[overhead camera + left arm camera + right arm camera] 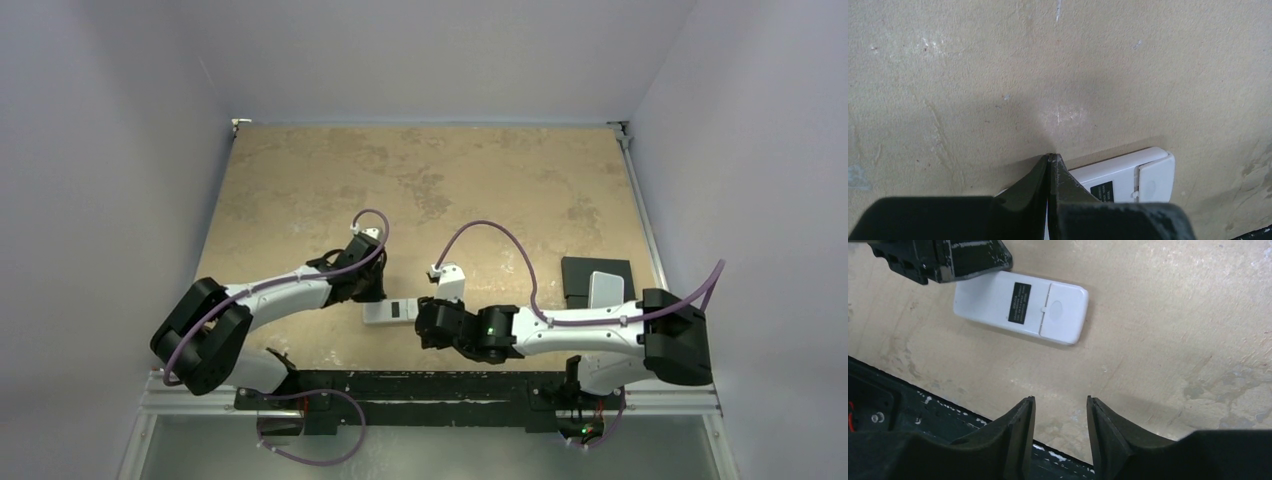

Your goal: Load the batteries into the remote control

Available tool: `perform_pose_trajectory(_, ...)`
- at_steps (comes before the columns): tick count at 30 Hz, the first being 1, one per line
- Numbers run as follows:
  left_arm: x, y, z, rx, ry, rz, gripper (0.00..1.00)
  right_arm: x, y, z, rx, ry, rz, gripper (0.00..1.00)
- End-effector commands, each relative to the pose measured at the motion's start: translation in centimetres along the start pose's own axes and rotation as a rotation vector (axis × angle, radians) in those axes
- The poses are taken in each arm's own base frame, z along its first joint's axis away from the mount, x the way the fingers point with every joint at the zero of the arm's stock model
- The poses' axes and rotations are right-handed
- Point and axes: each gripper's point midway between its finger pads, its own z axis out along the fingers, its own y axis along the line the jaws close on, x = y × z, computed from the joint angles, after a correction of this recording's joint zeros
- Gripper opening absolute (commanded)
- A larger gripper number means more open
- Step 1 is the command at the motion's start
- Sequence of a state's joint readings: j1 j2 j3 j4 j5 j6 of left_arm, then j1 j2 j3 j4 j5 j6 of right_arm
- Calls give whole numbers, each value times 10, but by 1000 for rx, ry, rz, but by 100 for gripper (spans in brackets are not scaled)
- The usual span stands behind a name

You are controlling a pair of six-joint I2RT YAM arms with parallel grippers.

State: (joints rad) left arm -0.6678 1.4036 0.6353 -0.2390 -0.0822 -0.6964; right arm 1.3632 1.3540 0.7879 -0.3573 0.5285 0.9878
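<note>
Flat white plastic remote control (1020,307) lay back-up on tan tabletop (450,180); likely light, stiff, slippery, best gripped across long edges; left pincer (1050,161) clenched empty over it, right pincer (1060,407) released.

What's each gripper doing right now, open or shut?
Left gripper: shut, empty, at one end of the remote control.
Right gripper: open, empty.
</note>
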Motion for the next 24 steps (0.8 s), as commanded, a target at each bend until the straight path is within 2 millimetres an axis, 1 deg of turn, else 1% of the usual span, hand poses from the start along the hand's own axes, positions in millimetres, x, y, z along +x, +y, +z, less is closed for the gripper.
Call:
perform_pose_trajectory(1, 1, 7, -6, -13, -12, -15, 0, -22, 10, 0, 29, -64, 23, 51)
perform_pose_trajectory(5, -2, 9, -10, -23, -27, -15, 0, -29, 12, 9, 50, -69, 11, 57)
perform_pose_trajectory(12, -10, 14, -17, -46, -57, -26, 1, -42, 16, 25, 62, -73, -8, 61)
perform_pose_trajectory(15, -14, 14, -22, -49, -71, -37, 8, -49, 18, 31, 45, -72, -6, 61)
perform_pose_trajectory(20, -18, 13, -32, -45, -89, -47, 19, -55, 21, 43, 21, -54, -2, 61)
perform_pose_trajectory(24, -18, 13, -40, -35, -103, -64, 24, -58, 24, 51, 13, -44, 4, 61)
